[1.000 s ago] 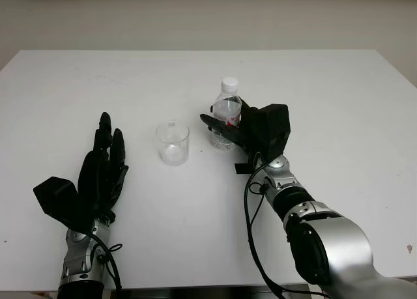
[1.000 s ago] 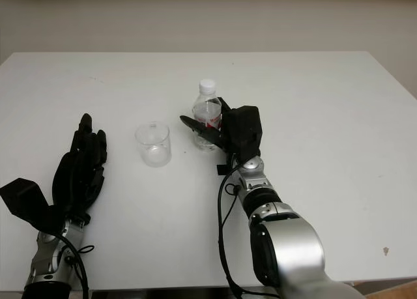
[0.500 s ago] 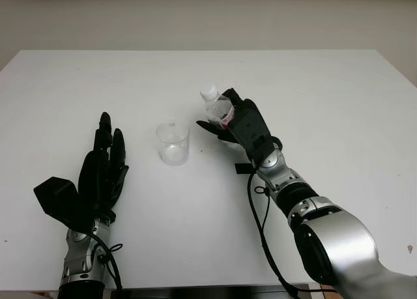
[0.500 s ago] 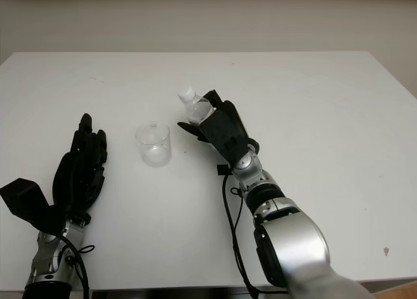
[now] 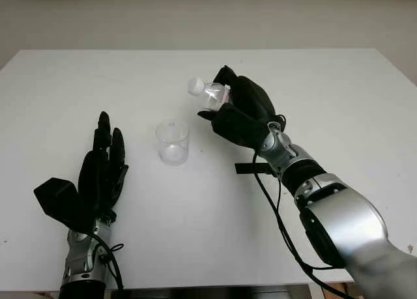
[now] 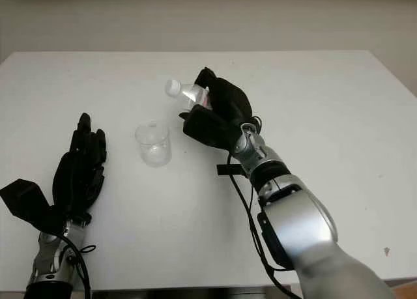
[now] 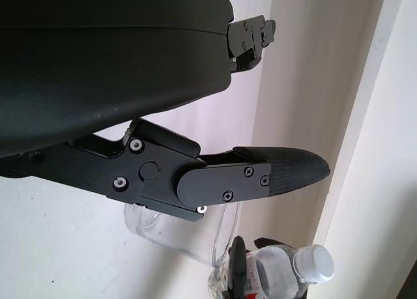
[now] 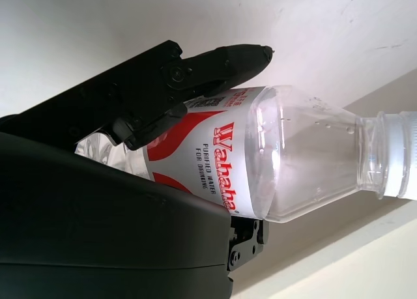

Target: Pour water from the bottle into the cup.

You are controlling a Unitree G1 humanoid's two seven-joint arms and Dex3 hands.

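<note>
Bottle (image 5: 210, 94) clamped in right hand (image 5: 240, 113), tipped sideways, white cap (image 5: 195, 85) still on, raised just beside and above cup (image 5: 172, 142). Left hand (image 5: 101, 172) open, well apart from cup.

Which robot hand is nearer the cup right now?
Right. The right robot hand holds the bottle tilted just beside the cup; the left robot hand is open, farther off.

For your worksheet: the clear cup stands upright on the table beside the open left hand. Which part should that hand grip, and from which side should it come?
Grip the cup round its straight side wall, about mid-height, coming from the left hand's own side. It stands upright with an open mouth, which must stay free because the right hand holds the tilted bottle on the other side.
</note>
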